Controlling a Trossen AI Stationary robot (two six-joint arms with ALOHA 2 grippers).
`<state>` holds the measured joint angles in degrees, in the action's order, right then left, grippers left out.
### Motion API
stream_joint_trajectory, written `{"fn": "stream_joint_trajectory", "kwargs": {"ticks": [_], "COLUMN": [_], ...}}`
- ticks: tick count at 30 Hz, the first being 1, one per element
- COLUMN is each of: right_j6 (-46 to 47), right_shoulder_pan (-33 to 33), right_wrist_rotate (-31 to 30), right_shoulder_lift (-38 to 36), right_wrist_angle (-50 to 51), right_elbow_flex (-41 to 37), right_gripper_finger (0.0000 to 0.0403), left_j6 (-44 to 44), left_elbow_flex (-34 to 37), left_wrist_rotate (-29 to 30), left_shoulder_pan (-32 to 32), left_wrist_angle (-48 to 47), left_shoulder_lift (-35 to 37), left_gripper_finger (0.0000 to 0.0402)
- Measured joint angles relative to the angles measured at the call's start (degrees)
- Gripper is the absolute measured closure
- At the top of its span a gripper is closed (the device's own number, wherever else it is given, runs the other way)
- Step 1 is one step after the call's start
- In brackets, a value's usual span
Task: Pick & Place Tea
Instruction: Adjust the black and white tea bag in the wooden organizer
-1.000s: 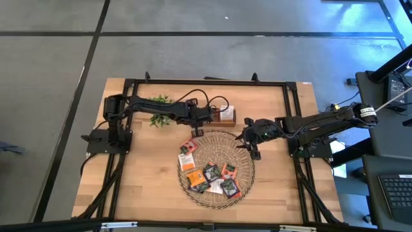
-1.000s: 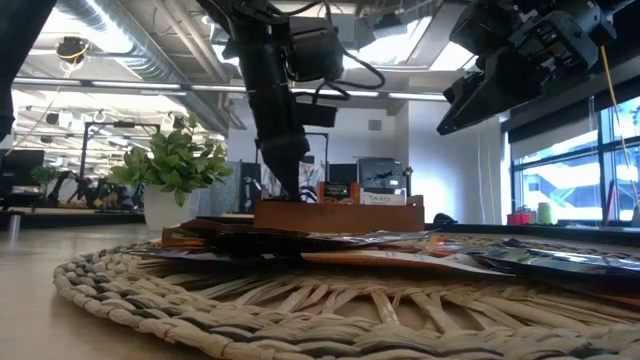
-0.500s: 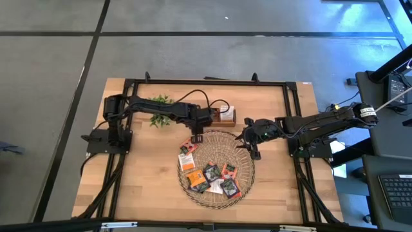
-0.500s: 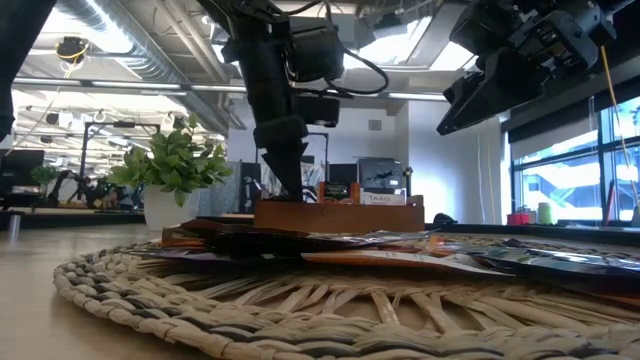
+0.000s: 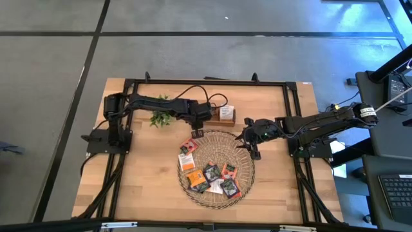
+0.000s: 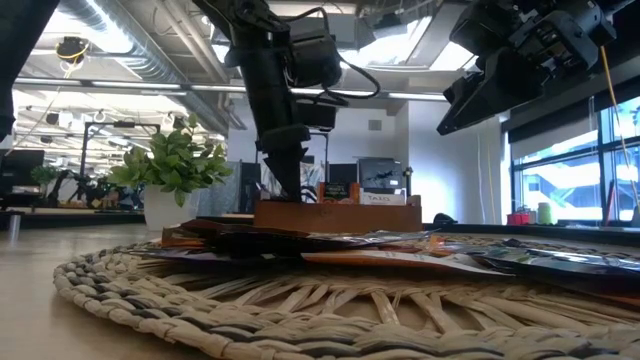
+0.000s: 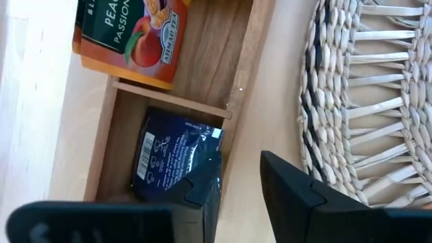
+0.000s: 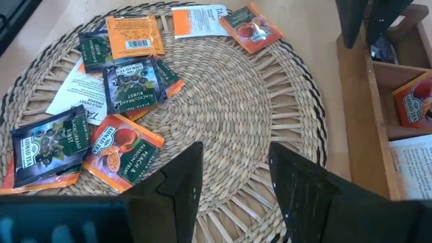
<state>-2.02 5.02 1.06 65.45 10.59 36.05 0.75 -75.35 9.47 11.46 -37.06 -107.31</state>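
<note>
the left gripper (image 5: 198, 122) hangs over the left end of the wooden box (image 5: 222, 116), at the far rim of the round woven tray (image 5: 248, 180). in the left wrist view its fingers (image 7: 304, 196) stand parted astride the box's near wall, one inside the end compartment and one outside it toward the tray; a dark blue sachet (image 7: 177, 158) lies in that compartment with the inner finger against its edge, and whether the finger presses it or merely touches it cannot be told. the next compartment holds an orange peach sachet (image 7: 131, 34). the right gripper (image 5: 250, 143) hovers above the right rim of the tray with its fingers (image 8: 304, 179) apart and nothing between them. most of the tea sachets (image 5: 209, 174) lie scattered on the tray, orange, dark and white ones, mainly on its left and near parts, a few at the far left rim just near the box. a small green plant (image 5: 159, 116) stands left of the box, beneath the left arm. in the low view the box (image 6: 338, 212) sits beyond the tray's heap of sachets.
</note>
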Motion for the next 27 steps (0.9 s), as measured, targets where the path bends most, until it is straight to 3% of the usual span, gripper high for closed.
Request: {"fn": "stream_joint_trajectory", "kwargs": {"ticks": [21,27], "right_j6": [-0.2,-0.2], "right_shoulder_pan": [0.0,0.0], "right_wrist_rotate": [0.0,0.0], "right_shoulder_lift": [0.0,0.0], "right_wrist_angle": [0.0,0.0], "right_elbow_flex": [0.0,0.0], "right_gripper_finger": [0.0232,0.0232], "left_j6": [0.0,0.0], "left_elbow_flex": [0.0,0.0], "left_wrist_rotate": [16.3,17.4], "left_shoulder_pan": [0.4,1.8], "left_wrist_angle": [1.9,6.9], "left_shoulder_lift": [0.0,0.0], "left_gripper_finger": [0.0304,0.0304]}}
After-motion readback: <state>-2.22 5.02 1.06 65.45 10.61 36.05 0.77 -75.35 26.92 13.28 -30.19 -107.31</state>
